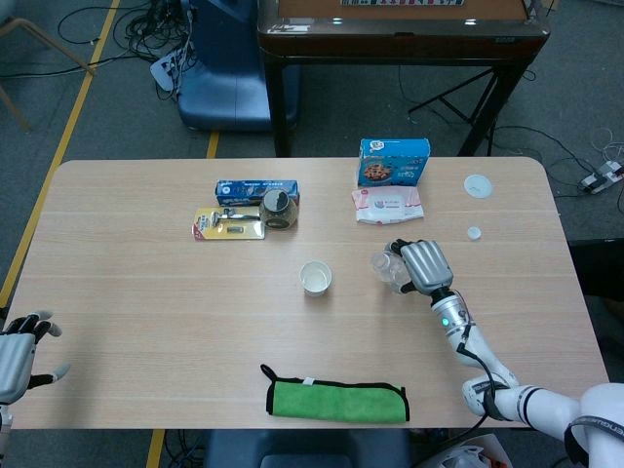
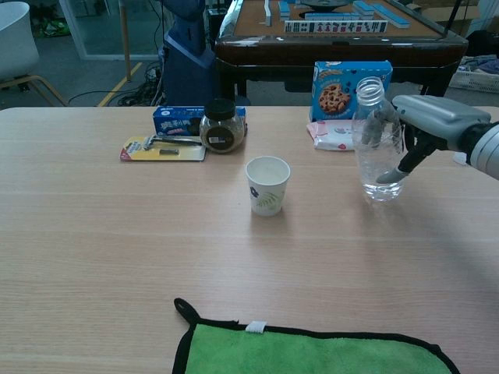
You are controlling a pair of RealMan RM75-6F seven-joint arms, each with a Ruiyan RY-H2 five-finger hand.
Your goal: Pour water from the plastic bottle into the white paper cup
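A white paper cup with a leaf print stands upright mid-table. To its right my right hand grips a clear, uncapped plastic bottle, now upright with its base at or just above the tabletop. A little water shows at the bottle's bottom. My left hand hovers at the table's near left corner, fingers spread, holding nothing; it shows only in the head view.
A dark-lidded jar, a blue box and a razor pack lie behind the cup. A cookie box and wipes pack sit far right. A green cloth lies at the front edge. Two white caps rest far right.
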